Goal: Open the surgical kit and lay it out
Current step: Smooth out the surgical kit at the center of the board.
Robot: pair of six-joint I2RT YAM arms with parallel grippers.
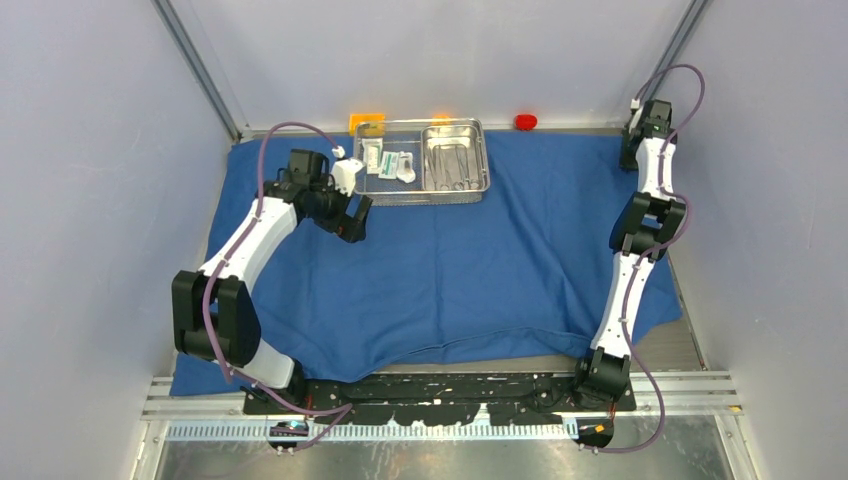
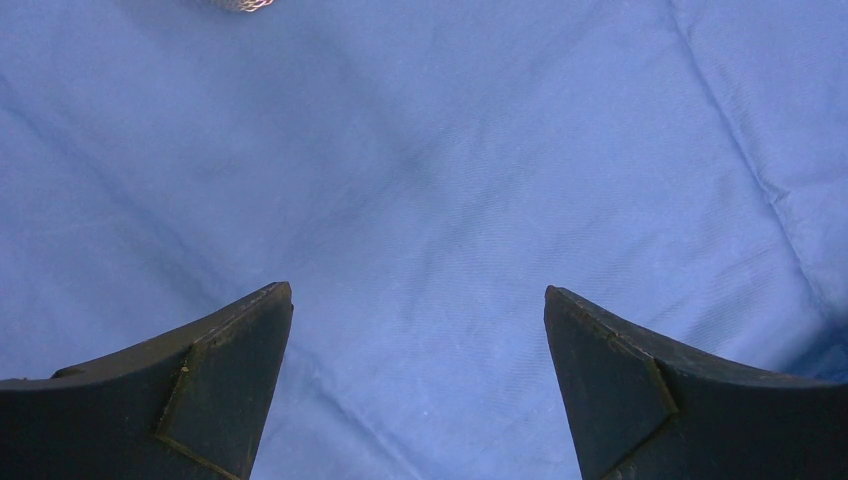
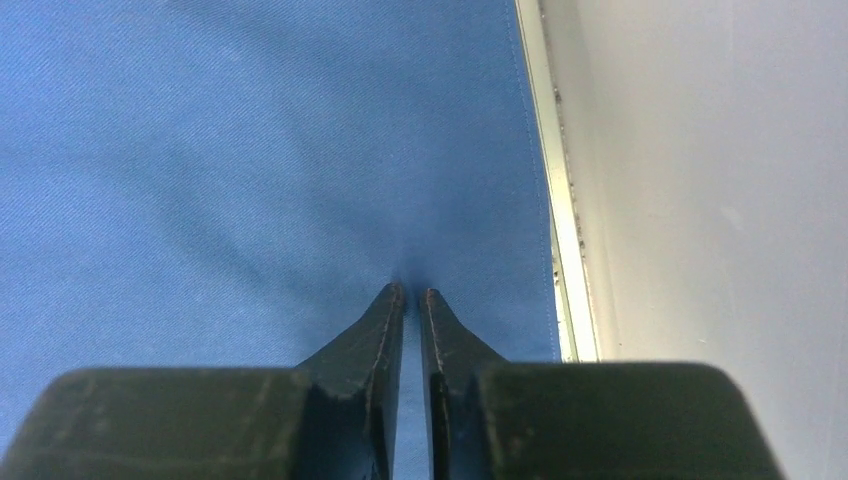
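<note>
The large blue cloth wrap (image 1: 450, 280) lies opened out flat over most of the table (image 1: 690, 350), its near edge rumpled and dipping towards the arm bases. So the unwrapping looks largely done, and what I judge is left is smoothing the wrap and setting the contents out. Those contents sit at the far edge, near the middle. A silver wire-mesh basket (image 1: 400, 199) holds a smaller steel tray (image 1: 455, 135) in its right half, with slim metal instruments (image 1: 455, 168) lying lengthwise in the tray. Three small white packets (image 1: 390, 162) lie in the basket's left half. The packets carry some print, but it is too small for me to read, and I see no other writing or brand anywhere. The left gripper (image 1: 358, 218) hangs just beside the basket's near-left corner with its jaws spread wide over bare cloth, placed, I would guess, to reach into the basket or take its rim. The right gripper (image 3: 413, 292) is out at the wrap's far-right corner, close to the cloth's edge and the wall. Its jaws are drawn almost together with only a thin slit between them, tips down at the fabric. That would suit tugging the corner flat, though I cannot tell if a fold is caught. Behind the basket, off the cloth, are two orange blocks (image 1: 367, 120) and a small red block (image 1: 525, 122).
</note>
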